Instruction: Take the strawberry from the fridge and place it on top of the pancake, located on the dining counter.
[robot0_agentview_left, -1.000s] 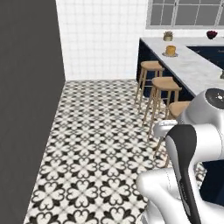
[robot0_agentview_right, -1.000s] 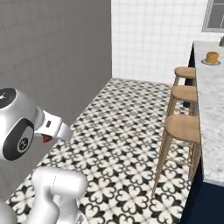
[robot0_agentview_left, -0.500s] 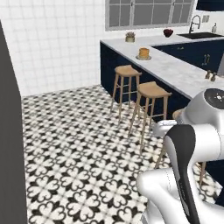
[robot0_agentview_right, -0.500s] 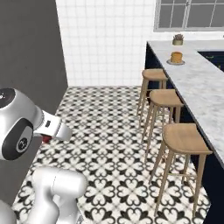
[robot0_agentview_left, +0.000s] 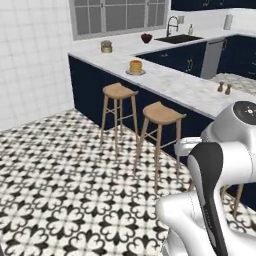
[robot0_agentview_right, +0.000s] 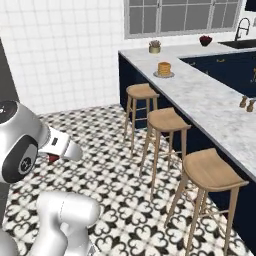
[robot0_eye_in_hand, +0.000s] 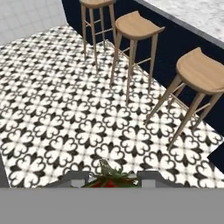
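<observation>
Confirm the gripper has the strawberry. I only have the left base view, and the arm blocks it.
Observer: Yes. In the hand view the strawberry sits between the finger tips of the gripper, with its green leaves pointing away from the hand.
Operator: How many stools are along the counter? I can make out two seats.
Observer: Three. The right base view shows a third stool nearest the base, in line with the other two along the dining counter.
</observation>
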